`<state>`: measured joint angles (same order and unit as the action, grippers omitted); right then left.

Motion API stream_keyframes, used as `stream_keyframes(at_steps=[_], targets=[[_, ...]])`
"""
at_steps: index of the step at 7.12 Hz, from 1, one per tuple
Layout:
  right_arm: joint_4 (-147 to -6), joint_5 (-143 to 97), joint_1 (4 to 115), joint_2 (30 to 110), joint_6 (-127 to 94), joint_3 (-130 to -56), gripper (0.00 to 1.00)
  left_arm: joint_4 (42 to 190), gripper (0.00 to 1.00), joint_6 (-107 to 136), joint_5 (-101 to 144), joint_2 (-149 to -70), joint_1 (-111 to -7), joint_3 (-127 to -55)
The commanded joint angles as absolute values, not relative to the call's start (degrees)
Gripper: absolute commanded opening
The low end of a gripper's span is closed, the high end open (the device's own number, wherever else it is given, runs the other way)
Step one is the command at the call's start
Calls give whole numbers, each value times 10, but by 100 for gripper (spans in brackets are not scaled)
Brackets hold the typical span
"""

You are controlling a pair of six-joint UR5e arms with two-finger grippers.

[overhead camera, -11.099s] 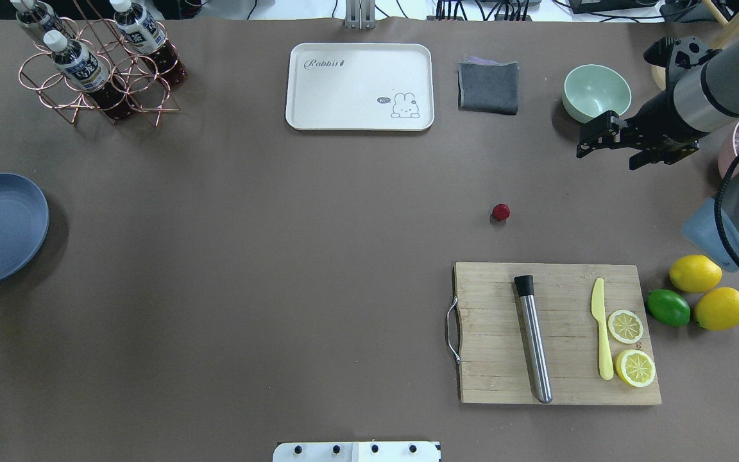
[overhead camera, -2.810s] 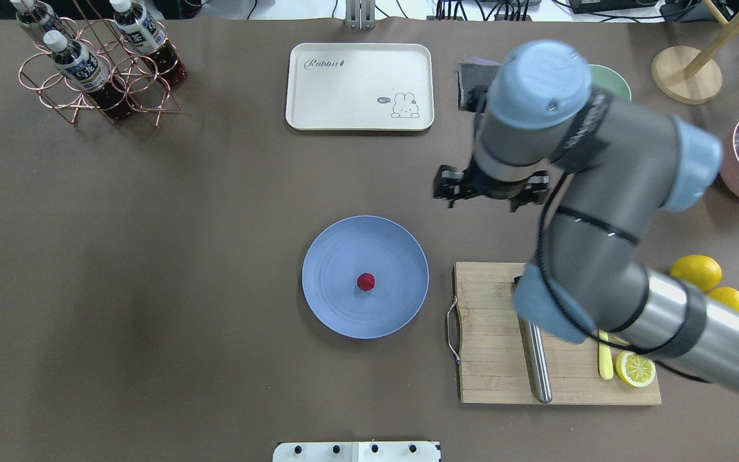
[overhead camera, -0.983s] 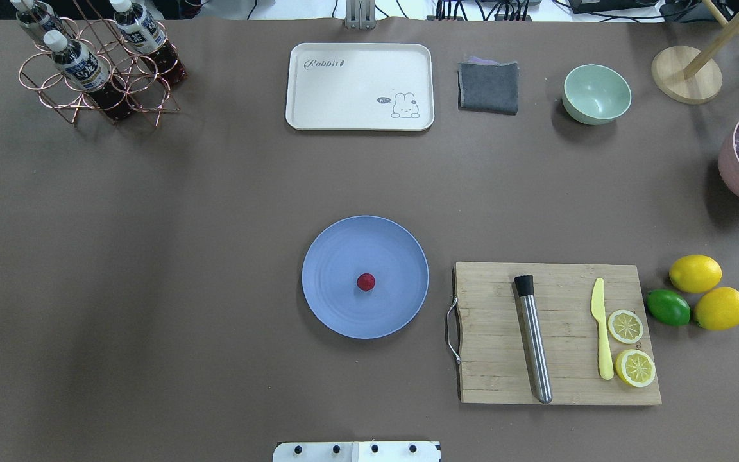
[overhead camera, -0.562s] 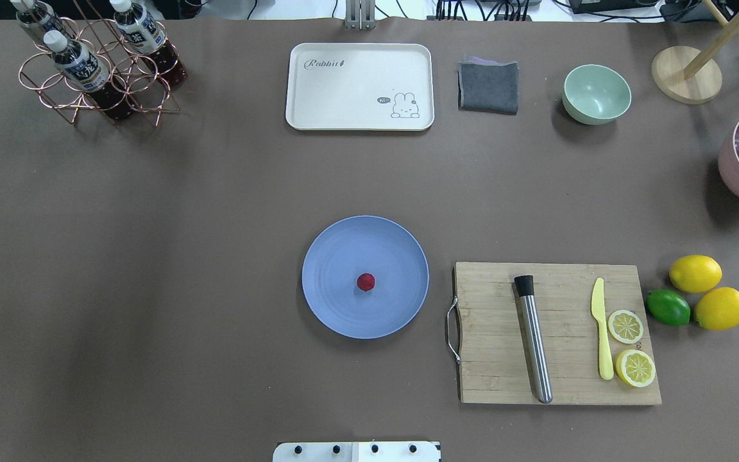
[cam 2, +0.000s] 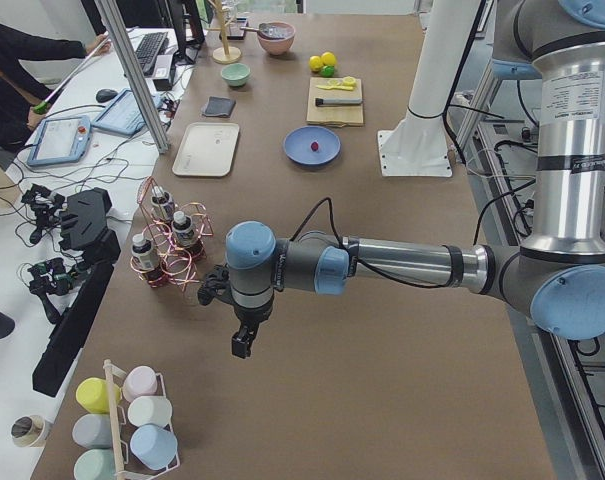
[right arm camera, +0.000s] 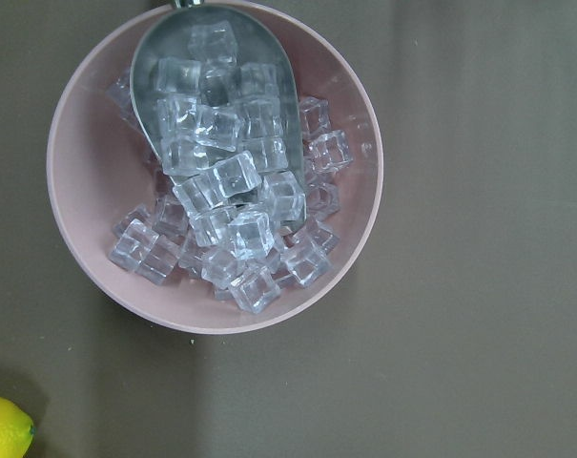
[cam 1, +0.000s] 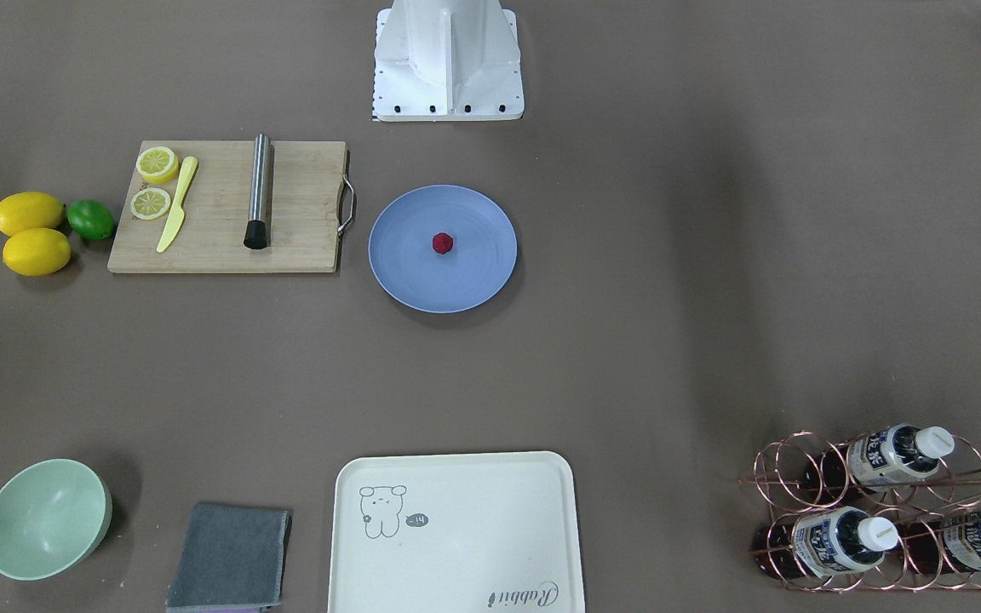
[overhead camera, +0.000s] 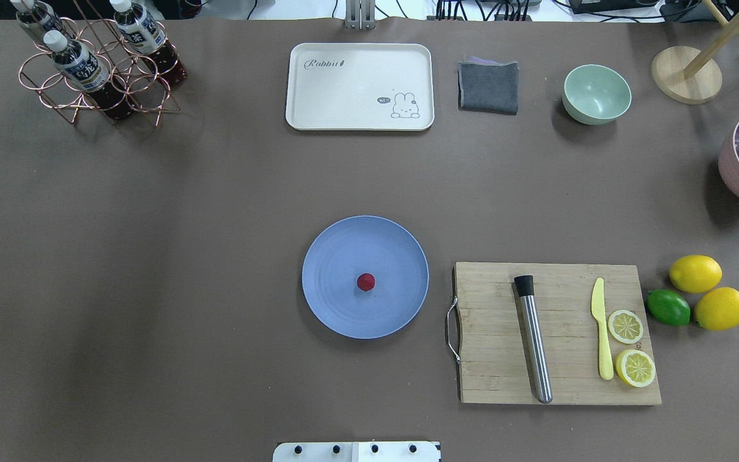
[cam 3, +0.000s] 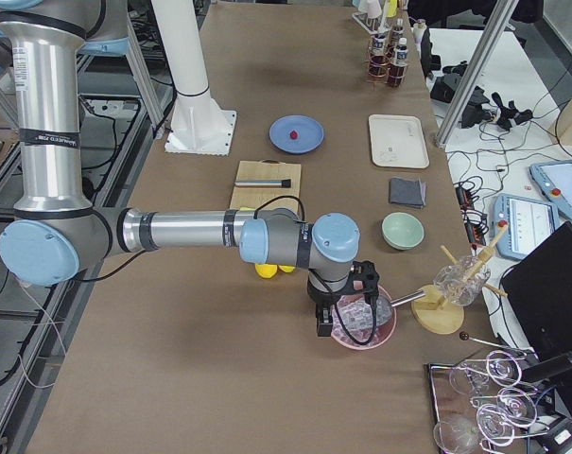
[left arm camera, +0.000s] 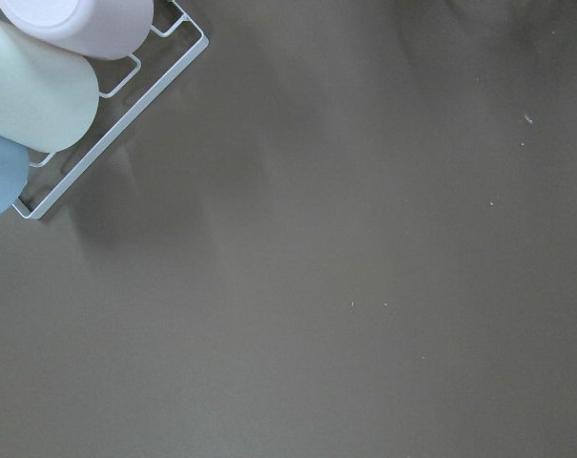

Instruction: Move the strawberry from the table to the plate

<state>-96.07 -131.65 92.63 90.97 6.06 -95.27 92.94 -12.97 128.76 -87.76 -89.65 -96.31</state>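
The small dark-red strawberry point(overhead camera: 365, 282) point(cam 1: 443, 243) lies near the middle of the blue plate point(overhead camera: 331, 314) point(cam 1: 397, 272), which rests on the table point(overhead camera: 215, 192) left of the cutting board. Neither arm shows in the overhead view. In the exterior left view my left gripper point(cam 2: 240, 345) hangs over bare table on the near side of the bottle rack, far from the plate. In the exterior right view my right gripper point(cam 3: 323, 326) hangs above the pink bowl of ice. Both are open.
A wooden cutting board point(overhead camera: 562, 385) holds a steel muddler point(overhead camera: 534, 346), a yellow knife and lemon halves. Lemons point(overhead camera: 695, 273) and a lime lie to its right. A cream tray point(overhead camera: 360, 86), grey cloth, green bowl point(overhead camera: 596, 94), bottle rack point(overhead camera: 97, 70) and ice bowl point(right arm camera: 212, 172) ring the table.
Since 11.1 s ago the strawberry went from the table onto the plate, which now sits mid-table. The right arm, over the table 2.8 s ago, has left the overhead view. Nothing moved in the last second.
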Motion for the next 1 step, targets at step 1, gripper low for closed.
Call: stream_keyframes(at_steps=[1], targets=[[-960,-1317,927,910,61,-953,100,930,98,-130,1288,-878,-896,-963]])
